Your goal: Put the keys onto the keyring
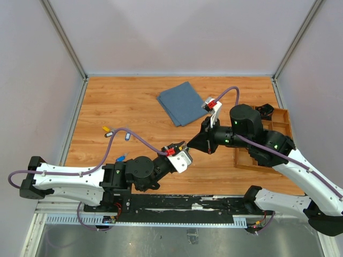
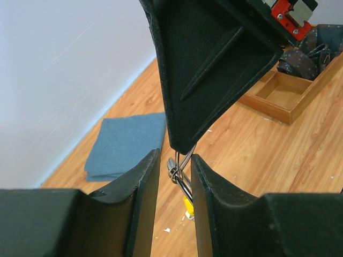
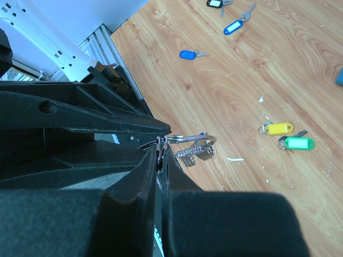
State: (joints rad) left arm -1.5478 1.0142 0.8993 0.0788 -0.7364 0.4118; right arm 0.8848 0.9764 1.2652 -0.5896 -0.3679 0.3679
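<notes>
between the two wrists, well above the wood, the keyring [image 3: 192, 144] is pinched by its edge in the right gripper [image 3: 161, 154], whose jaws are pressed fully together on the wire. the ring sticks out from those fingertips toward the left arm, standing roughly upright, with its short chain bit dangling beneath. the left gripper [image 2: 175, 159] sits right at it, fingers part-way apart with the ring in the gap and nothing gripped; whether a pad touches the wire cannot be told. that makes the left the free arm for fetching. the keys [image 3: 280, 128] lie flat on the table [image 1: 134, 107]: yellow and green tags almost underneath, two blue and a dark one further toward the left side. further back are a folded blue cloth [image 1: 182, 103] and a wooden tray [image 1: 284, 111] at the right edge, then plain pale walls.
</notes>
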